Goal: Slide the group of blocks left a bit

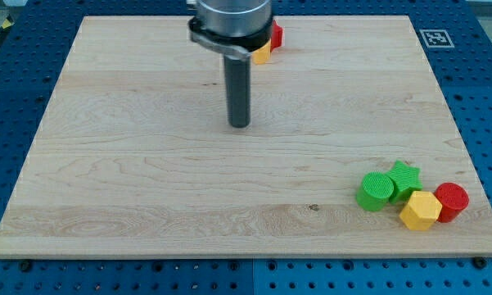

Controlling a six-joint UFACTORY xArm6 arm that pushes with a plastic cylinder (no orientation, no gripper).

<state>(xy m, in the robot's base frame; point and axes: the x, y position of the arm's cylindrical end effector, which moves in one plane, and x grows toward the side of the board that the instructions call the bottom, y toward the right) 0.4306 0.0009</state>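
A group of blocks sits at the board's lower right: a green cylinder [376,191], a green star [404,178], a yellow hexagon [420,211] and a red cylinder [453,201], all touching or nearly touching. My tip [240,124] rests on the board near the view's centre, far up and left of this group. A red block [276,34] and a yellow block [262,55] lie at the top edge, partly hidden behind the arm's head; their shapes cannot be made out.
The wooden board [147,164] lies on a blue perforated table. A square marker tag [435,38] sits off the board's top right corner.
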